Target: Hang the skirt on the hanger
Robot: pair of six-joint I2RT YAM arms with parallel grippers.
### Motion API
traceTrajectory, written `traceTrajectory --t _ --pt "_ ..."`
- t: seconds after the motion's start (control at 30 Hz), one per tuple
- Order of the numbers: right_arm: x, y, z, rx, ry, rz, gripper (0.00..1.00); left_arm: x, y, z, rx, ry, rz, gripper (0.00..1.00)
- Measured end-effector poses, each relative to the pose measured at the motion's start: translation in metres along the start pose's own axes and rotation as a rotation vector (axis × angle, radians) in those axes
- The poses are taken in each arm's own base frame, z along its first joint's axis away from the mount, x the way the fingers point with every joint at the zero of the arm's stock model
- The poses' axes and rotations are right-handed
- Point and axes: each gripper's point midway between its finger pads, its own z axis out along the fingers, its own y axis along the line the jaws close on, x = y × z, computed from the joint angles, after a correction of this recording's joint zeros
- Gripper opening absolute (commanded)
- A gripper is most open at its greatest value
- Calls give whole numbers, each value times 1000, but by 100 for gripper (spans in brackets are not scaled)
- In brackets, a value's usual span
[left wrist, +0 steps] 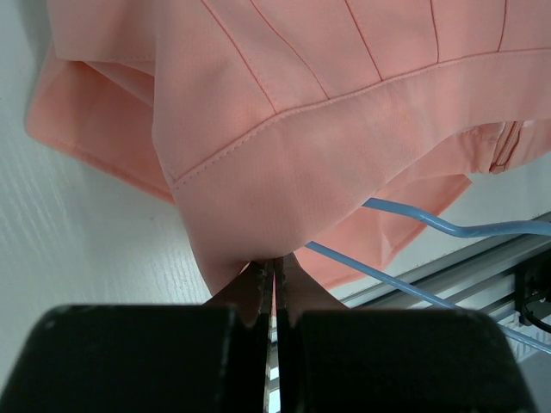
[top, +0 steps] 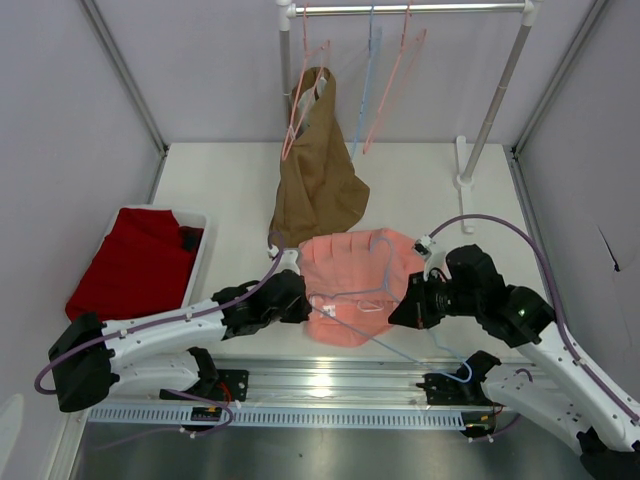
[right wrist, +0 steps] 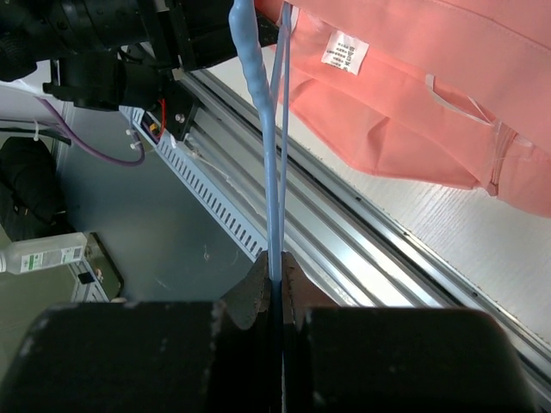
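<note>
Centrally, the salmon-pink skirt [top: 338, 268] is spread on the white table [top: 420, 190] near its front edge, between the two arms. In the left wrist view, a low corner of the skirt's waistband is pinched by the left gripper [left wrist: 274, 271]; its fingers are clenched on the fabric with no gap seen between them. The pale-blue hanger [right wrist: 256, 86] is gripped by the right gripper [right wrist: 275, 271], whose fingers are pressed together on the thin wire, and the wire is seen running straight away from them towards the skirt. From above, part of the hanger is seen lying across the skirt's front, while another part reaches past the fabric over the metal rail [top: 330, 378] at the table's near edge. A white label [right wrist: 344, 49] is visible on the inside of the skirt.

Behind the skirt, the brown garment [top: 318, 185] is hung on a pink hanger [top: 300, 110] from the clothes rail [top: 410, 8], its lower hem just beside the skirt's far edge. More hangers are hung further right along that rail. At the left, the dark red cloth [top: 135, 262] is held in a white tray [top: 200, 218].
</note>
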Motion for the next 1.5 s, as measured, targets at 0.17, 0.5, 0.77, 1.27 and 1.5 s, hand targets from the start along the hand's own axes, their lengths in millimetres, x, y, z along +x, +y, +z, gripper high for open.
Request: traceTrajectory --t 0.17,0.5,0.77,1.27,1.5 --pt "1 -3 5 9 8 10 0 -2 -1 -2 4 -3 6 0" --pt "-3 -5 12 4 -11 12 0 -8 -9 -6 31 -9 23 0" --pt "-5 2 23 -68 -25 -2 0 -14 -18 -10 59 -14 54 0" --pt "-8 0 48 -156 -73 -43 0 -30 -21 -16 78 -11 102 0" --pt "-5 -5 57 -167 -85 -44 0 -23 -14 -7 48 30 127 8"
